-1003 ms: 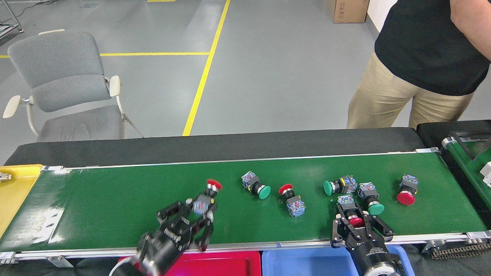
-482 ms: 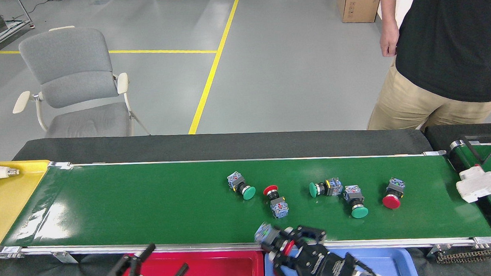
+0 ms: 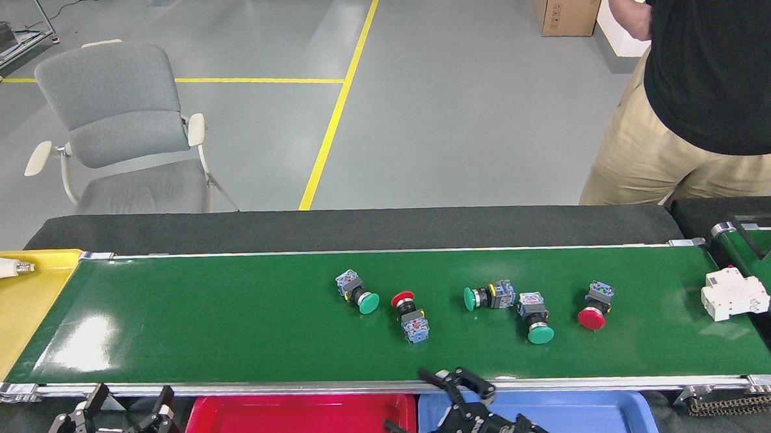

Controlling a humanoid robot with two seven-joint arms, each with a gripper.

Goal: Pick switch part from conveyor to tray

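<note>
Five push-button switch parts (image 3: 411, 314) are being left on the glossy green conveyor (image 3: 233, 314) — both grippers, left (image 3: 108, 424) at 7 o'clock, right (image 3: 455, 395) at 6 o'clock, spread empty above the black table left of the red plastic tray (image 3: 303, 415) and above the blue plastic tray (image 3: 583, 416).

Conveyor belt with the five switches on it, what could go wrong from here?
1. The conveyor seems to carry parts leftward; the leftmost green switch may pass out of easy reach.
2. Two switches lie close together, so gripping one could knock the other.
3. The white part on the belt's right end could be taken for a switch.
</note>
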